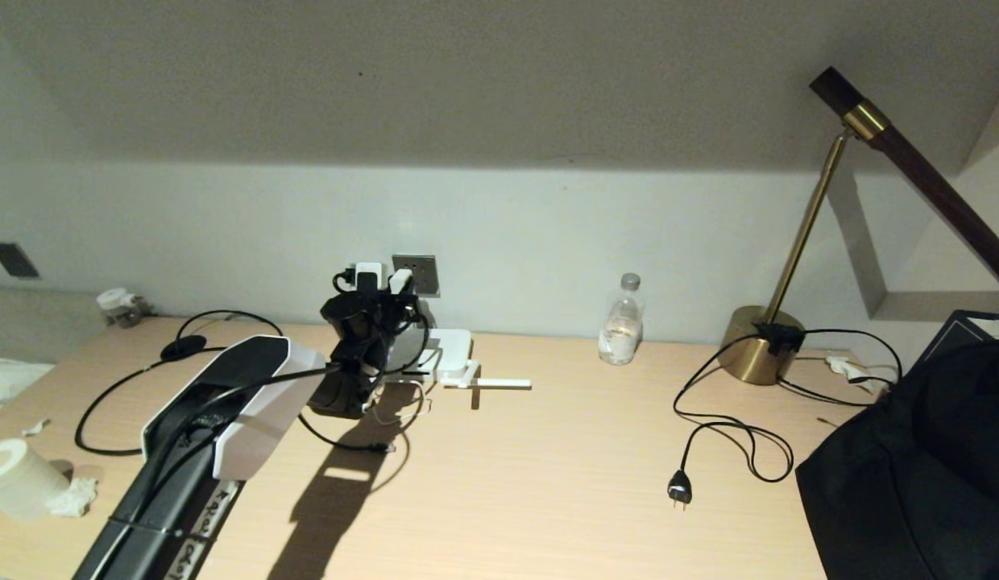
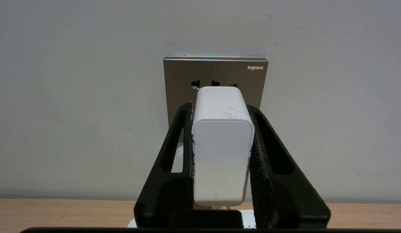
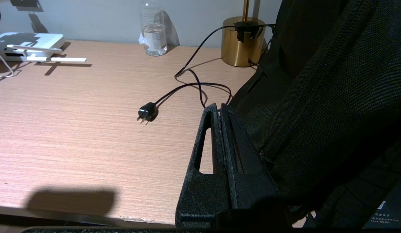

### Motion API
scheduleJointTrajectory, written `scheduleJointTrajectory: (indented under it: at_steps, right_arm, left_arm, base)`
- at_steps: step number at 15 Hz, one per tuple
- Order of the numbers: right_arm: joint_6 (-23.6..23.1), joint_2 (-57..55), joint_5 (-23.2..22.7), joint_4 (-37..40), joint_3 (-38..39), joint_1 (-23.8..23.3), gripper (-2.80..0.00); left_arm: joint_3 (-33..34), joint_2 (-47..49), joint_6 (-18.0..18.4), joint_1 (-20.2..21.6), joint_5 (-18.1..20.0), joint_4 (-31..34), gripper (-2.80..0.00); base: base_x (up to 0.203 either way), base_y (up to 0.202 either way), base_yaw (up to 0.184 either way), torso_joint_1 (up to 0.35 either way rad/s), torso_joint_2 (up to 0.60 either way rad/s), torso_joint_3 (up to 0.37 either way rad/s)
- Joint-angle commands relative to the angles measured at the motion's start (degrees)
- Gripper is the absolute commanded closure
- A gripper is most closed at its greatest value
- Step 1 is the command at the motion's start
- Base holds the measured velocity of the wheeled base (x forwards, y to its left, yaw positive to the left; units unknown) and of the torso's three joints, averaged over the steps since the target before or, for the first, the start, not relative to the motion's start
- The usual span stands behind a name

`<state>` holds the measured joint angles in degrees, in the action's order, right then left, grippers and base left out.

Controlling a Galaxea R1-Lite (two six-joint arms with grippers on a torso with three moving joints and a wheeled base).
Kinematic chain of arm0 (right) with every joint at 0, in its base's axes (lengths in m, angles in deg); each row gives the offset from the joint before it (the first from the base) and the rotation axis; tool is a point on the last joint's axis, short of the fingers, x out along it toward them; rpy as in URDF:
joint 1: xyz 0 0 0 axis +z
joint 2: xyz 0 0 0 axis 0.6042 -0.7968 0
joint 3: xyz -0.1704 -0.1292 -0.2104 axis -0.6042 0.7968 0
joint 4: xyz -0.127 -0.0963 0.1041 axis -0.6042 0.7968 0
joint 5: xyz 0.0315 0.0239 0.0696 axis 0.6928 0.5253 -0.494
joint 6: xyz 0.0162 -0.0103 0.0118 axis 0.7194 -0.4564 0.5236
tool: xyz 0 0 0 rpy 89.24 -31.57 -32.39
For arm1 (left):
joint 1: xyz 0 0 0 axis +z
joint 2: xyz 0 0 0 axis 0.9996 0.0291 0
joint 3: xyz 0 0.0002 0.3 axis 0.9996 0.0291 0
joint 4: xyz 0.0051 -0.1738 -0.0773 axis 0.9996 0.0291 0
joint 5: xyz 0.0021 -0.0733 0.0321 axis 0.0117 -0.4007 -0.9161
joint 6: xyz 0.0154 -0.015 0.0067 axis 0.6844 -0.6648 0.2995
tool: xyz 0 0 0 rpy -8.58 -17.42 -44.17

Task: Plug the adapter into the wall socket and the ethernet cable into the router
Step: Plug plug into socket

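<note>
My left gripper (image 2: 219,106) is shut on the white adapter (image 2: 221,155), its black fingers (image 2: 184,136) pressed on both sides. The adapter's far end is at the grey wall socket (image 2: 216,72), just below its upper holes; the pins are hidden. In the head view the socket (image 1: 416,274) sits on the wall above the white router (image 1: 451,354), whose antennas (image 1: 499,383) lie flat. The black ethernet cable (image 1: 105,403) loops on the desk's left, with its oval disc (image 1: 183,348). My right gripper (image 3: 219,105) is shut and empty, parked at the desk's front right.
A water bottle (image 1: 622,322) and a brass lamp (image 1: 761,354) stand by the wall. The lamp's black plug (image 1: 680,488) lies loose on the desk. A black bag (image 1: 918,467) fills the right side beside my right gripper. A white roll (image 1: 16,479) sits front left.
</note>
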<state>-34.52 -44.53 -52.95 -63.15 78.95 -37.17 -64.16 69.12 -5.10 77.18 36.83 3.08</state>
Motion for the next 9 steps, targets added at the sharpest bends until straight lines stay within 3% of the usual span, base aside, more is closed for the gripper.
scheduleJointTrajectory:
  at_steps: [1,9]
  right_arm:
    - [0.02,-0.09,0.05,-0.01,0.00,0.00,0.00]
    - [0.02,-0.09,-0.02,-0.01,0.00,0.00,0.00]
  left_arm:
    - [-0.01,-0.17,0.09,-0.01,-0.08,-0.40,0.00]
    - [0.08,-0.25,0.10,-0.18,-0.09,-0.40,0.00]
  base:
    - [0.000,0.000,0.000,0.000,0.00,0.000]
    - [0.000,0.000,0.000,0.000,0.00,0.000]
